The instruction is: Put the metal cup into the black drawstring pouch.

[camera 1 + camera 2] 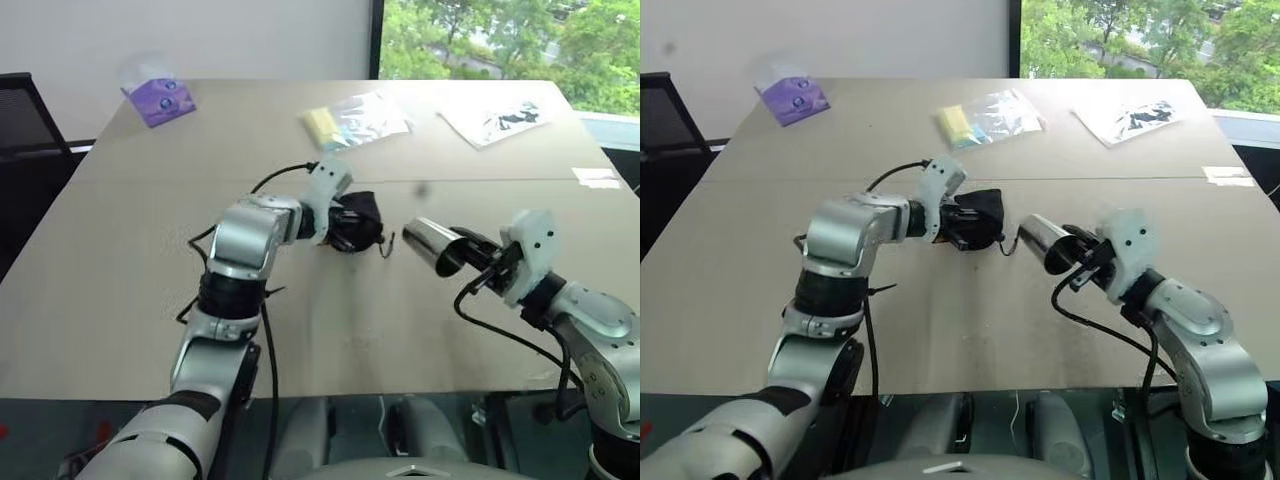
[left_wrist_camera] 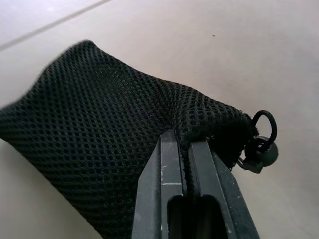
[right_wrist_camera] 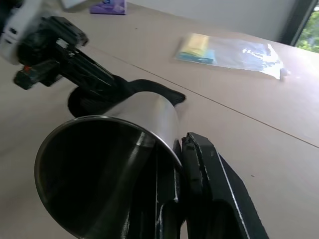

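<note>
The black drawstring pouch is a mesh bag held just above the middle of the table. My left gripper is shut on its rim; in the left wrist view the fingertips pinch the mesh beside the cord toggle. To the right of the pouch, the metal cup hangs roughly level above the table, a short gap from the pouch. My right gripper is shut on its rim. In the right wrist view the cup's open mouth faces the camera and its closed end points toward the pouch.
A clear plastic bag with yellow contents, a purple packet and a printed white sheet lie along the far side of the table. A small white label lies at the right edge. A black chair stands at the left.
</note>
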